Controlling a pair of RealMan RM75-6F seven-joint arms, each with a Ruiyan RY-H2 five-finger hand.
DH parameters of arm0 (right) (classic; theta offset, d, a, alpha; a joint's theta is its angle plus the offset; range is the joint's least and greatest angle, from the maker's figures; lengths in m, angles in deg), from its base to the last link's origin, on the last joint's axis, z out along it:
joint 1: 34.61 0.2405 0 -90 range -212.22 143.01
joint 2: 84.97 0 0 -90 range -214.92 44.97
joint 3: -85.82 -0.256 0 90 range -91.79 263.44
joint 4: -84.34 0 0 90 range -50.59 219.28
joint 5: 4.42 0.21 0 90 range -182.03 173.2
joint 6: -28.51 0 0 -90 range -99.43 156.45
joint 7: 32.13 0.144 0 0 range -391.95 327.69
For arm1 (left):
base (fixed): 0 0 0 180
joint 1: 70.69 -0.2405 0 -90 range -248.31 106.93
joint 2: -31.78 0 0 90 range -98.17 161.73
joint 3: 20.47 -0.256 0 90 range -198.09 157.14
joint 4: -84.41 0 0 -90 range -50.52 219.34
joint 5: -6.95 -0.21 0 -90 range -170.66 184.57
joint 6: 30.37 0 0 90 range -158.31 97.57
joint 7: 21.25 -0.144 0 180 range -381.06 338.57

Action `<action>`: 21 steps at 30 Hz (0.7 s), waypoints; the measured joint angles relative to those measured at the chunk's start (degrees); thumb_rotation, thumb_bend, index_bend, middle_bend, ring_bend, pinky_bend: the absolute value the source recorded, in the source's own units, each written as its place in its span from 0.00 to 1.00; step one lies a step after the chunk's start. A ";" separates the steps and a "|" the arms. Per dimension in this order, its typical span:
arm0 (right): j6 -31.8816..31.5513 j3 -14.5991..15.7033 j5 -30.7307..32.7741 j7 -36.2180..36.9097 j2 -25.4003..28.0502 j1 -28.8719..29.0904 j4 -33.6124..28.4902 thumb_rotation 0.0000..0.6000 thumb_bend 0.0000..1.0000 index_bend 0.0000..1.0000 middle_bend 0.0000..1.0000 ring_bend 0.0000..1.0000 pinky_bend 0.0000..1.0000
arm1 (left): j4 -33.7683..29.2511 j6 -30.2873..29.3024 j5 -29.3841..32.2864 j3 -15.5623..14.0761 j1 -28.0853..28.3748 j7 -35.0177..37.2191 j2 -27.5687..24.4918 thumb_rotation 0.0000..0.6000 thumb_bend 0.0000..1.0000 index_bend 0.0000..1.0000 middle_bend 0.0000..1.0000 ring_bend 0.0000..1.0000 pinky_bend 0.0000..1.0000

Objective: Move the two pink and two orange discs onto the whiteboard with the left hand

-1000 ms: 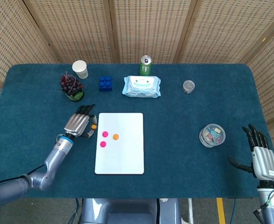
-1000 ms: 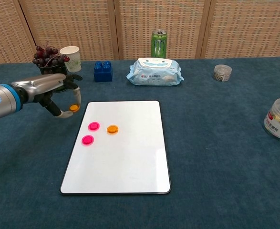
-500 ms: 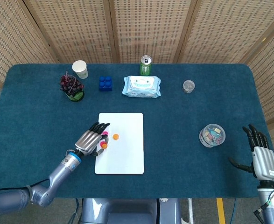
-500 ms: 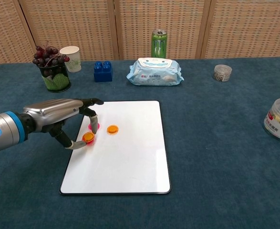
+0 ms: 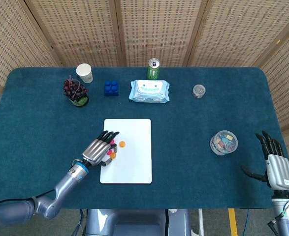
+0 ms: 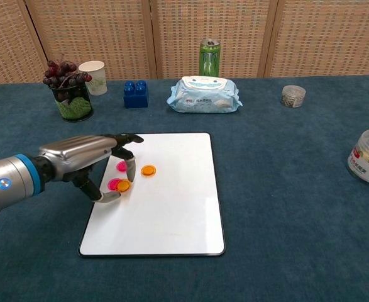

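Orange disc carried onto whiteboard | left hand pinching it

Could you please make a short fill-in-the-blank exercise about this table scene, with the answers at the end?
1. The left hand is over the left edge of the ____.
2. The disc lying apart near the whiteboard's top is coloured ____.
3. The green can stands behind the pack of ____.
4. The blue block sits to the right of the paper ____.

Missing words: whiteboard; orange; wipes; cup
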 measured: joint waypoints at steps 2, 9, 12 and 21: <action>-0.02 -0.02 0.03 0.03 0.01 -0.01 -0.01 1.00 0.23 0.00 0.00 0.00 0.00 | 0.35 0.15 0.11 0.14 0.15 -0.19 0.30 1.00 0.36 0.51 0.00 0.00 0.00; 0.07 -0.01 0.07 0.15 0.03 0.00 0.01 1.00 0.23 0.00 0.00 0.00 0.00 | 1.64 1.39 1.36 1.03 0.95 -0.87 1.29 1.00 0.36 0.51 0.00 0.00 0.00; 0.09 -0.03 0.10 0.19 0.06 0.01 -0.01 1.00 0.23 0.00 0.00 0.00 0.00 | 1.79 1.72 1.64 1.16 1.18 -1.19 1.58 1.00 0.36 0.51 0.00 0.00 0.00; 0.09 -0.03 0.09 0.30 0.07 0.00 -0.01 1.00 0.23 0.00 0.00 0.00 0.00 | 1.86 2.17 2.10 1.28 1.48 -1.64 2.28 1.00 0.36 0.51 0.00 0.00 0.00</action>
